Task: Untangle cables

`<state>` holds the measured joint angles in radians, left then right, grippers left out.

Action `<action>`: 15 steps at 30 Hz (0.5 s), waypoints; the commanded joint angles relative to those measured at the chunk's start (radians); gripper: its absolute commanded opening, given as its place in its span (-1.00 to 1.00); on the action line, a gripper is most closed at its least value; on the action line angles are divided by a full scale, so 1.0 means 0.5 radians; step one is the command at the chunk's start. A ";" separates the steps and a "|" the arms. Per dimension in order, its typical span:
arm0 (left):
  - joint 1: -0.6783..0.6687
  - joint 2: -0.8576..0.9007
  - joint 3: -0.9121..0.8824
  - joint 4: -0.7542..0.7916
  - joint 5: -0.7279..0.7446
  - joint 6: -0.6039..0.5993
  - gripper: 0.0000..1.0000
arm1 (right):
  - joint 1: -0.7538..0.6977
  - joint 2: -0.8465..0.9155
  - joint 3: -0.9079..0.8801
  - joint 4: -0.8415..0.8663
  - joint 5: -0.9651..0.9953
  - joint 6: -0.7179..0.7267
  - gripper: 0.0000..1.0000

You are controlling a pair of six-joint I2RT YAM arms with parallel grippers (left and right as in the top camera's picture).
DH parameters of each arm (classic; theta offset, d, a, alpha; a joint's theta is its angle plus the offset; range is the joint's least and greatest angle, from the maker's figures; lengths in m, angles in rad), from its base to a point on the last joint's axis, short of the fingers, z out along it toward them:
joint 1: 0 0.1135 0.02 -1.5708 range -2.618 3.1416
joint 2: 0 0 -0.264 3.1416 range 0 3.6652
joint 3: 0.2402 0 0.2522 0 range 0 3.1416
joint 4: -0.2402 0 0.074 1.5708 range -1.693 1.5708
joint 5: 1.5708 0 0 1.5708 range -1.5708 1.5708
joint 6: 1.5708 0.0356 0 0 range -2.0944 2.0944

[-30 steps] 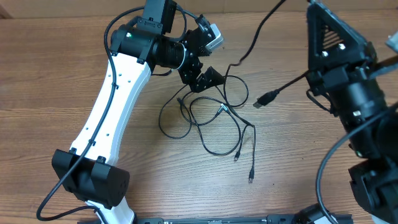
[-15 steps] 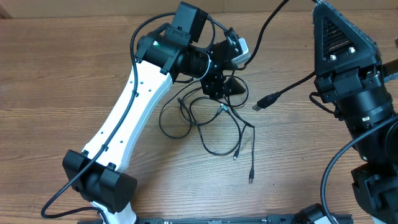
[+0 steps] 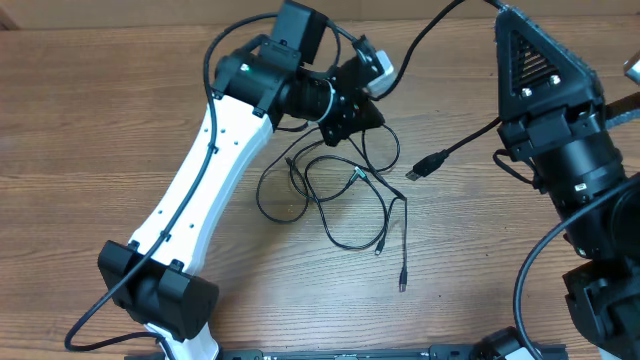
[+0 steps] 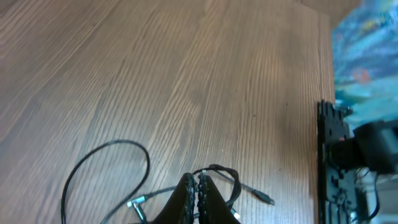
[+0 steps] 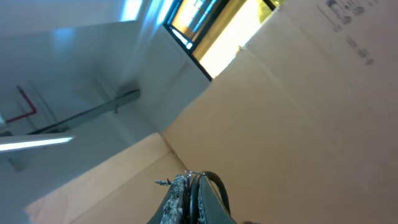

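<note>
The left gripper (image 4: 198, 182), fingers pressed together, is in the air well above the tangled cables (image 4: 118, 142) on the table (image 3: 100, 120), any wire pinched between them unclear.

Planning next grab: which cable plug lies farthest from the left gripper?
The bottom plug, lowest in overhead view, just past the neighbour plug; others sit nearer the left gripper.
</note>
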<state>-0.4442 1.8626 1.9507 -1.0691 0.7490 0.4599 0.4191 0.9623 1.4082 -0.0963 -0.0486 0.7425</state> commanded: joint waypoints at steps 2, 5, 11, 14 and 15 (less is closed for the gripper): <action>0.166 -0.094 0.233 -0.036 -0.002 -0.356 -0.91 | -0.009 -0.011 0.040 -0.179 0.237 -0.036 -0.93; 0.284 -0.187 0.434 -0.074 -0.003 -0.406 -0.92 | -0.009 -0.011 0.040 -0.381 0.430 -0.036 -0.91; 0.438 -0.423 0.659 -0.082 -0.195 -0.414 -0.91 | -0.009 0.008 0.040 -0.624 0.517 -0.036 0.06; 0.443 -0.537 0.663 -0.089 -0.401 -0.413 -0.92 | -0.008 0.043 0.040 -0.682 0.515 -0.034 0.64; 0.443 -0.576 0.663 -0.090 -0.455 -0.413 -0.91 | -0.008 0.069 0.040 -0.717 0.514 -0.034 0.87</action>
<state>-0.2222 1.6184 2.2665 -1.1091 0.6331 0.2691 0.4187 0.9745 1.4109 -0.4358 0.1883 0.7307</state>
